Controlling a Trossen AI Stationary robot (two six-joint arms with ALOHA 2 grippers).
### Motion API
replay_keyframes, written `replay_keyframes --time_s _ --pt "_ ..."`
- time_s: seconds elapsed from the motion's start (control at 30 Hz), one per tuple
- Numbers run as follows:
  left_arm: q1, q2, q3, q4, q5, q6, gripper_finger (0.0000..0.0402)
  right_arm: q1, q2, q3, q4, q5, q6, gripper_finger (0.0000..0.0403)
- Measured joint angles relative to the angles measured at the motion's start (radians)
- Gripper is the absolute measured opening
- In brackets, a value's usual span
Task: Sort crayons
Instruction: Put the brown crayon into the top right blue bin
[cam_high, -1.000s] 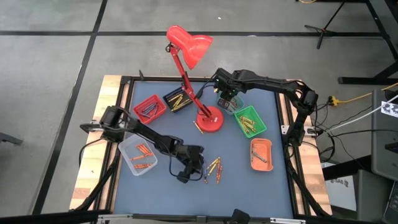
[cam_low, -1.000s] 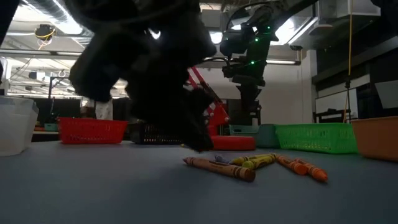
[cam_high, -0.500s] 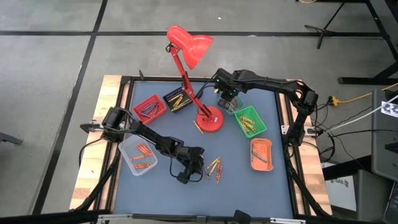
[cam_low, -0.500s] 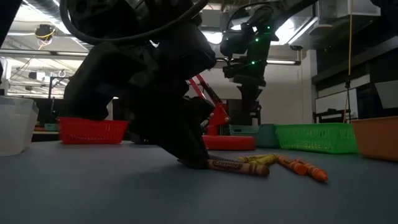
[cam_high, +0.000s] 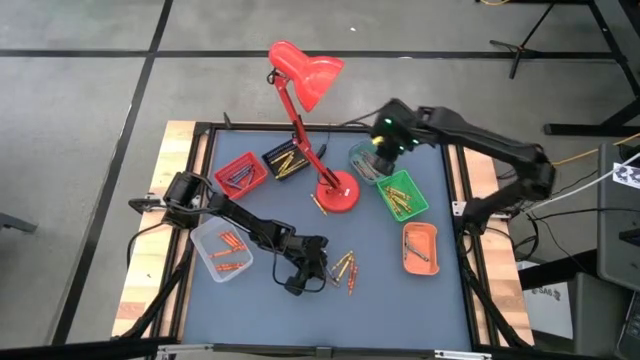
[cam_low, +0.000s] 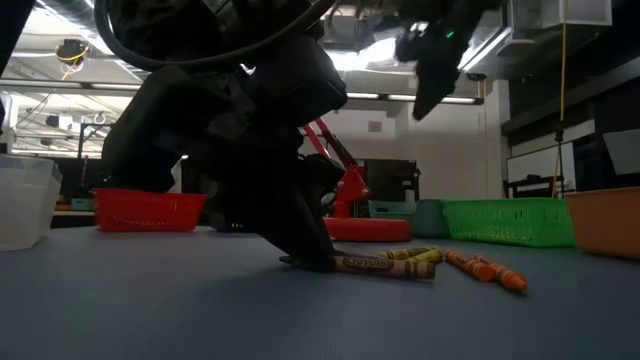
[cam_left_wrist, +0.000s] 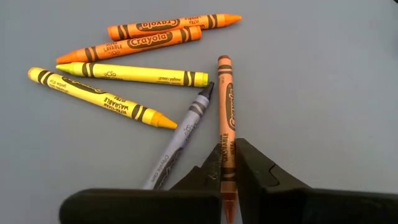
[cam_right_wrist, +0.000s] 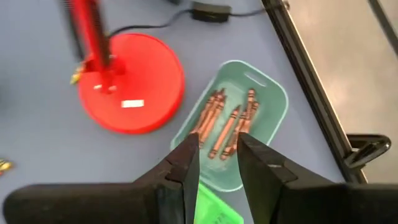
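My left pincer clamps a brown crayon on the table; my right pincer hangs open over the teal tray.

High view: overhead, facing steeply down at a slant, far enough to cover the whole counter and both arms. Low view: at counter-top level, facing across into the room, close behind the loose crayons. Left wrist view: close above those same crayons. Right wrist view: higher, looking down on the red lamp base, which the high view shares.
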Motion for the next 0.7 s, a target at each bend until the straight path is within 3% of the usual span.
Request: replay_keyframes --time_s 0.17,0.4,0.7 --pt "0.002 -0.021 -0.002 -0.004 -0.004 -0.006 0.0007 0.1 -0.196 -0.153 0.058 -0.012 0.013 0.0105" --pt "0.008 -0.047 0.006 0.039 -0.036 -0.014 0.0007 0.313 -0.417 -0.413 0.285 -0.028 0.153 0.0105" --pt "0.048 -0.074 0.06 0.063 -0.109 -0.026 0.0008 0.549 -0.485 -0.607 0.559 -0.028 0.158 0.0105"
